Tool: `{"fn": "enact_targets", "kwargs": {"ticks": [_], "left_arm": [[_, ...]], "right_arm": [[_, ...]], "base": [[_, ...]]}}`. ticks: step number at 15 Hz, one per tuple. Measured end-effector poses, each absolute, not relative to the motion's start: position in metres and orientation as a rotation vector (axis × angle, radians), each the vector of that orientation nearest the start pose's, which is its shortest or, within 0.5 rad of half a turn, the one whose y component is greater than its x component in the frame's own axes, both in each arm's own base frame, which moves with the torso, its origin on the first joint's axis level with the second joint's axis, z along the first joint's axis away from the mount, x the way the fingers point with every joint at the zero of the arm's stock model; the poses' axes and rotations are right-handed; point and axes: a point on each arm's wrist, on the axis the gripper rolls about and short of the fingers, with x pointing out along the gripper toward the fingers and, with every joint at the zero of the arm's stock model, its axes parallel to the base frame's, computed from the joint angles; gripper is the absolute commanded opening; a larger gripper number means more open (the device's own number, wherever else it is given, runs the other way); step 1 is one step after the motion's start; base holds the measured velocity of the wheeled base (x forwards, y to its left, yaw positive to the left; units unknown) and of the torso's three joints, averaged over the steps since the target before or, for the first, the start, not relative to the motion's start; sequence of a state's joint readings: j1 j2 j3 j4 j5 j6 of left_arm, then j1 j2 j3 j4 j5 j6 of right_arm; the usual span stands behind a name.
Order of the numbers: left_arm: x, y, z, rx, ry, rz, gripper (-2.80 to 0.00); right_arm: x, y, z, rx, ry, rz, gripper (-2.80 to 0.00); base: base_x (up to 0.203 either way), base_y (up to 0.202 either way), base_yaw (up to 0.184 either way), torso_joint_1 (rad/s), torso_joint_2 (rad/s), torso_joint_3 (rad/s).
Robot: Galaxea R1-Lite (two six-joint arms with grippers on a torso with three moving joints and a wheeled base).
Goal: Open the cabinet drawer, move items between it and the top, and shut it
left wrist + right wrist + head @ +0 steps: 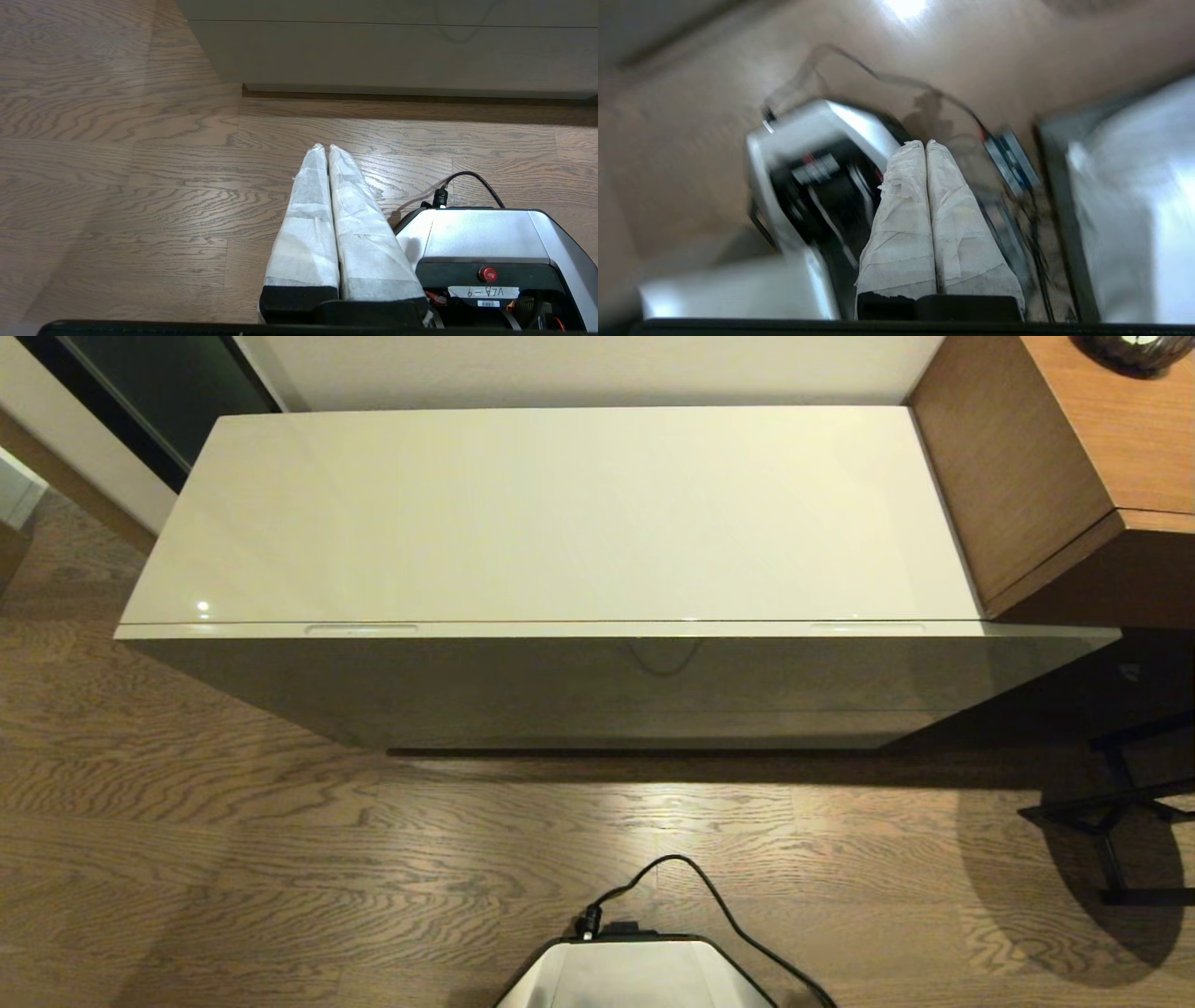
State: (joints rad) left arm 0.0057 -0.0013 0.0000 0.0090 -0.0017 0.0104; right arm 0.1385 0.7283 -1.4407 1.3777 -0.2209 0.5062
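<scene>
The cabinet drawer (pixel 616 630) is pushed in flush, its cream-white front rim with two narrow notches running just below the top (pixel 560 513), a bare glossy cream-white panel. The drawer's front face also shows in the left wrist view (pixel 397 51). The items are hidden or out of view. My left gripper (pixel 325 147) hangs low over the wood floor beside the robot base, its white-wrapped fingers pressed together and holding nothing. My right gripper (pixel 924 142) is likewise shut and empty, over the robot base. Neither arm shows in the head view.
A taller brown wood-grain desk (pixel 1074 457) abuts the cabinet on the right, with a dark round object (pixel 1134 350) on it. Black chair or stand legs (pixel 1111 812) stand on the floor at the right. The robot base (pixel 635 975) with its black cable sits in front.
</scene>
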Motion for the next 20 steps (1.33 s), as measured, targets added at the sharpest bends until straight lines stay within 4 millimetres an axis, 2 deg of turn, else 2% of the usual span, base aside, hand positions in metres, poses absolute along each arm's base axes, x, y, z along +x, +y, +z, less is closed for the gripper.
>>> {"fn": "enact_targets", "kwargs": {"ticks": [1,3,5,8,10,14,20], "left_arm": [[-0.023,0.0,0.075,0.011,0.008,0.004,-2.8],[-0.023,0.0,0.075,0.011,0.008,0.004,-2.8],[-0.023,0.0,0.075,0.011,0.008,0.004,-2.8],[-0.023,0.0,0.075,0.011,0.008,0.004,-2.8],[-0.023,0.0,0.075,0.01,0.008,0.004,-2.8],[-0.023,0.0,0.075,0.011,0.008,0.004,-2.8],[-0.023,0.0,0.075,0.01,0.008,0.004,-2.8]], "right_arm": [[-0.088,-0.014,0.295,0.369,0.628,-0.252,-2.8],[-0.119,-0.008,0.266,0.377,0.639,-0.258,-2.8],[-0.128,-0.003,0.239,0.394,0.633,-0.24,-2.8],[-0.131,0.002,0.2,0.444,0.641,-0.263,-2.8],[-0.132,0.003,0.192,0.441,0.603,-0.266,-2.8],[-0.115,0.001,0.192,0.311,0.443,-0.299,-2.8],[-0.106,0.001,0.192,0.294,0.406,-0.257,-2.8]], "base": [[0.0,0.0,0.0,0.0,0.0,0.0],[0.0,0.0,0.0,0.0,0.0,0.0],[0.0,0.0,0.0,0.0,0.0,0.0],[0.0,0.0,0.0,0.0,0.0,0.0],[0.0,0.0,0.0,0.0,0.0,0.0],[0.0,0.0,0.0,0.0,0.0,0.0],[0.0,0.0,0.0,0.0,0.0,0.0]]}}
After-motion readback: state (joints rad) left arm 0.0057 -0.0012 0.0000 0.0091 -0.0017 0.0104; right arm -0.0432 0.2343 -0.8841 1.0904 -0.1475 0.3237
